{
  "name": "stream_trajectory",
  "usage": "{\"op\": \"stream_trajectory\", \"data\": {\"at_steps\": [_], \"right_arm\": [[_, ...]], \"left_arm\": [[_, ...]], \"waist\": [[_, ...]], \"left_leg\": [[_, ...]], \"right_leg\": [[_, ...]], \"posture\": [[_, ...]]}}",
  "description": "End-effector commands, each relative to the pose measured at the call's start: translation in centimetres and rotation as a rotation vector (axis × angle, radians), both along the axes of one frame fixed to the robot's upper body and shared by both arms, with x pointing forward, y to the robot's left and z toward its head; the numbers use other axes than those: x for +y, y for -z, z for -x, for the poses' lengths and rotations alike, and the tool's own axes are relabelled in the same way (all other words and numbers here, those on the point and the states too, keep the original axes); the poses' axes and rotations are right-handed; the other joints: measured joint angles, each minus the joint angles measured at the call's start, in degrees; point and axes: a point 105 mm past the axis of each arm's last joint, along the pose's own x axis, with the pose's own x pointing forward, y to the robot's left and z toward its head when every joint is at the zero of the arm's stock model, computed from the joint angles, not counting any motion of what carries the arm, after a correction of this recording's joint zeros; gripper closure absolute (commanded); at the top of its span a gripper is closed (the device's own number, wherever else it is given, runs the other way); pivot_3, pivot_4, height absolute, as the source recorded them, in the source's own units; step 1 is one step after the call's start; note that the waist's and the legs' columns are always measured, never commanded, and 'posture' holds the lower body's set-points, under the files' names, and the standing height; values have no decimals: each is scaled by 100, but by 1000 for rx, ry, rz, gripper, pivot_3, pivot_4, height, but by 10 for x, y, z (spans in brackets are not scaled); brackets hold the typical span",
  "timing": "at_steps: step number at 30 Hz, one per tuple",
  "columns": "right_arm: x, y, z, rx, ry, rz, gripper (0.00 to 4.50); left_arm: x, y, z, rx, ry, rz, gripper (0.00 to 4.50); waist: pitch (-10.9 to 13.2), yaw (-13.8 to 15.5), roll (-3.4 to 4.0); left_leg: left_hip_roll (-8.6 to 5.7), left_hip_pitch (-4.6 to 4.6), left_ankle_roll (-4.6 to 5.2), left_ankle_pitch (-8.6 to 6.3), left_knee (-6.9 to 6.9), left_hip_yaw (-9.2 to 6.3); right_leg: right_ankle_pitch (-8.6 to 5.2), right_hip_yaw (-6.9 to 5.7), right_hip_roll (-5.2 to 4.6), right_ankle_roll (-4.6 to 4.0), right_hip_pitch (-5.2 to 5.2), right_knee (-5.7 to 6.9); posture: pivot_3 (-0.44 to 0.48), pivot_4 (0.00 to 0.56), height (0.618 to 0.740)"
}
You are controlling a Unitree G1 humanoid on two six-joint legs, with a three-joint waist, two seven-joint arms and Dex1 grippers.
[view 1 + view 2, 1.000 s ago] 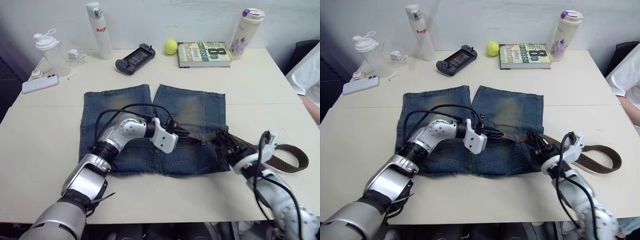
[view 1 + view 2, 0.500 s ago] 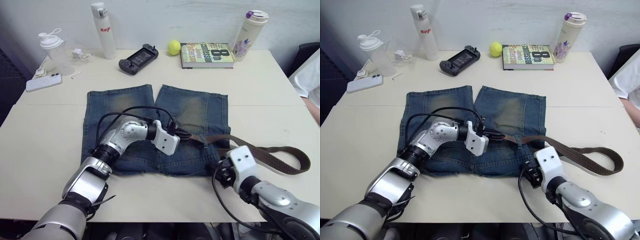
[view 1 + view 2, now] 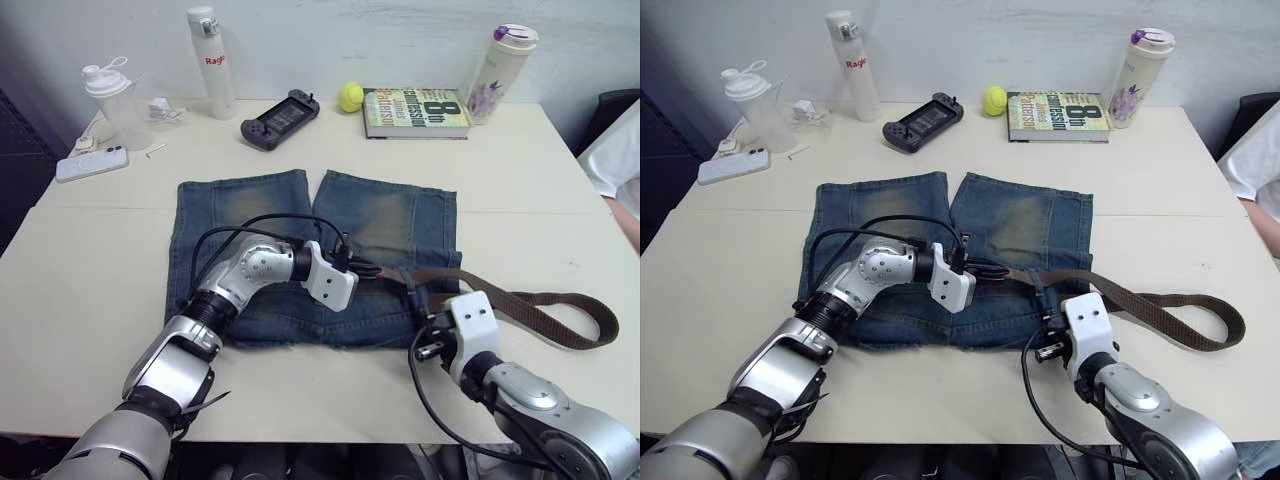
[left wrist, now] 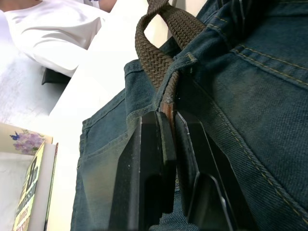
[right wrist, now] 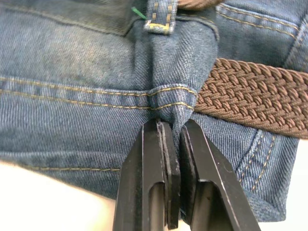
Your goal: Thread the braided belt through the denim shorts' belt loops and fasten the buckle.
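So the denim shorts (image 3: 316, 255) are flat on the table (image 3: 90, 270), waistband toward me, and the braided belt (image 3: 530, 305) runs out from the waistband and loops off to my right on the tabletop. My left gripper (image 4: 166, 126) is pinched down on the belt's leading end right where it pokes through a belt loop (image 4: 185, 61). My right gripper (image 5: 173, 135) is squeezed onto a fold of denim at the waistband edge, just beside the belt. The belt looks floppy and light, and the weave should give decent grip, so I'd hold near the tip since anything further back will probably just buckle. The denim is soft and bunches easily, so pinning it near the loop seems right.
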Motion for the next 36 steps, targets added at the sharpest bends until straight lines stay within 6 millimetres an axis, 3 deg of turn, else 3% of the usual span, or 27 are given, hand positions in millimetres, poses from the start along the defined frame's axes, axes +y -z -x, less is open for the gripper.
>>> {"op": "stream_trajectory", "data": {"at_steps": [1, 4, 8, 15, 18, 22, 24, 28, 30, 33, 36], "right_arm": [[-56, -16, -20, -54, 206, 118, 4459], [-77, -25, -27, -65, 252, 149, 4459], [-97, -23, -27, -26, 271, 192, 4459], [-79, -27, -36, -42, 232, 46, 4459], [-74, -35, -38, -74, 230, -33, 3255], [-69, -65, -35, -161, 182, -214, 1420], [-60, -83, -20, -161, 47, -372, 538], [-49, -107, 12, -125, -128, -614, 538], [-31, -110, 20, -73, -177, -750, 538], [-2, -104, 21, 1, -190, -955, 538], [23, -85, 6, 85, -55, -1191, 538]], "left_arm": [[15, -14, -4, -78, -39, 64, 4500], [30, -22, -5, -163, -59, 97, 4500], [50, -26, -3, -262, -90, 94, 4500], [42, -30, 9, -311, -84, 150, 4500], [40, -29, 10, -305, -88, 160, 4500], [39, -28, 11, -295, -97, 162, 4500], [39, -27, 11, -289, -103, 159, 4500], [39, -26, 11, -288, -108, 159, 4500], [39, -27, 11, -288, -111, 168, 4500], [36, -29, 13, -299, -102, 182, 4500], [34, -31, 17, -304, -90, 204, 4500]], "waist": [[0, 3, 0], [1, 53, 2], [2, 116, 4], [2, 102, 4], [2, 89, 5], [5, 81, 11], [5, 85, 12], [6, 127, 12], [6, 103, 11], [6, 57, 11], [0, 13, -3]], "left_leg": [[-1, 0, 0, 0, 1, 0], [-4, -1, 0, 0, 1, 0], [-4, -6, 1, 0, -4, -1], [-8, -9, 9, -5, 6, -3], [-5, -9, 3, -2, -1, -3], [-3, -9, 2, -1, -5, -1], [-3, -9, 3, -1, -3, -1], [-3, -12, 16, -9, -2, -5], [-3, -11, 24, -14, 3, -3], [-1, -5, 27, -15, 5, -1], [10, -6, 16, -9, 0, -7]], "right_leg": [[0, -1, -1, 0, 0, 0], [1, -3, -4, 1, -3, 2], [1, -7, -3, 1, -6, 6], [6, -13, -9, 11, 2, 8], [6, -13, -4, 11, -4, 11], [6, -12, -1, 11, -6, 16], [6, -12, -2, 11, -5, 16], [6, -19, -6, 11, 6, 8], [8, -18, -7, 15, 13, 4], [10, -14, -5, 18, 15, 4], [10, -22, 4, 18, 13, 4]], "posture": [[0, 150, 740], [0, 150, 740], [0, 150, 740], [0, 150, 740], [0, 150, 740], [0, 150, 740], [0, 150, 740], [0, 150, 740], [0, 150, 740], [0, 150, 740], [0, 150, 740]]}}
